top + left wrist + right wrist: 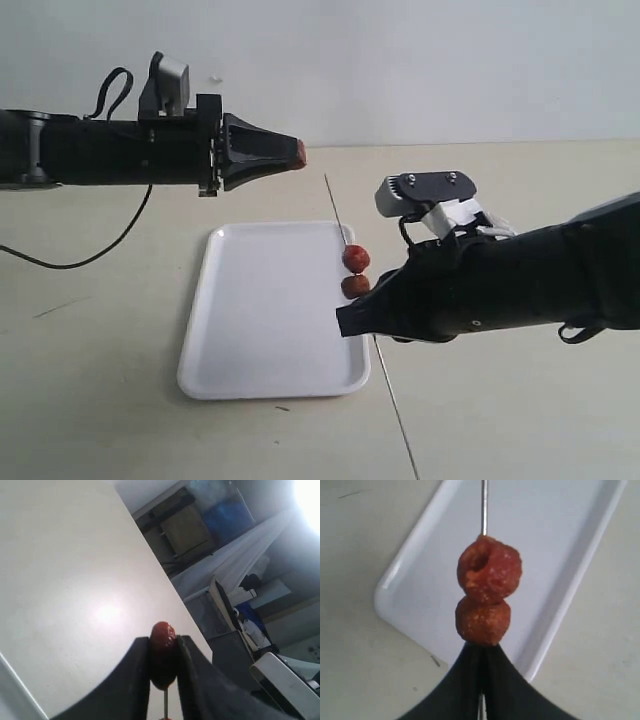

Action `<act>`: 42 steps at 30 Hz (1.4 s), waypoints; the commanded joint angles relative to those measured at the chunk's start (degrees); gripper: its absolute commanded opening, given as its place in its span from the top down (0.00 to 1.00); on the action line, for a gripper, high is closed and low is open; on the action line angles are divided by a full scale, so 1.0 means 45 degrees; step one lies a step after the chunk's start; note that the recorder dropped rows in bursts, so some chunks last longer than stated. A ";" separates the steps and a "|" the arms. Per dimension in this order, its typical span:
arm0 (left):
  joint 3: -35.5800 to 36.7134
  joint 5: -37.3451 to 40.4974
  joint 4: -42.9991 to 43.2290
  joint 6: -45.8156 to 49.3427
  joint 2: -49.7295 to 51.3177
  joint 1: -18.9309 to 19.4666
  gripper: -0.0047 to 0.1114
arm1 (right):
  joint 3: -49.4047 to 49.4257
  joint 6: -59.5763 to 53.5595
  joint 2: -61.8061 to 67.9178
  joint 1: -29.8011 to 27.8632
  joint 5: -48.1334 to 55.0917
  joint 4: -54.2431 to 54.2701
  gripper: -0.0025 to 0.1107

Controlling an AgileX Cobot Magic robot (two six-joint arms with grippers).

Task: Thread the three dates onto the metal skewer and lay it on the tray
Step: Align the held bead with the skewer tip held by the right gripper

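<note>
Currently in hand: I judge the step to be threading the last fruit; two of three are on, and the laying-down is not yet begun.
Left gripper [296, 153]: closed on the third date [163, 640], pinched between the dark fingers with its red end poking past the tips, so that bare flesh can meet the point.
Third date, position: raised above the table [100, 380], near the free tip of the metal skewer [334, 205] but apart from it; not pierced.
Right gripper [481, 660]: clamped shut on the rod just behind the fruit, tip angled up toward the left arm; the tail runs out behind over the table.
Two threaded dates [490, 570]: touching each other, the lower one against the right fingertips, which I read as a backstop against sliding.
Tray [270, 300]: flat on the table beneath the loaded end; the skewer is not on it.
Next move, as I judge it: line the date's centre up with the tip, then push along the rod's axis.
Risk: an off-centre push may bend the thin rod or split the fruit.
</note>
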 commanded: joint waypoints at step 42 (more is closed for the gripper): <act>0.0031 0.0205 0.1040 0.1254 -0.0059 -0.0829 0.80 | -0.1293 -0.0921 -0.0096 0.0024 0.0800 0.0903 0.98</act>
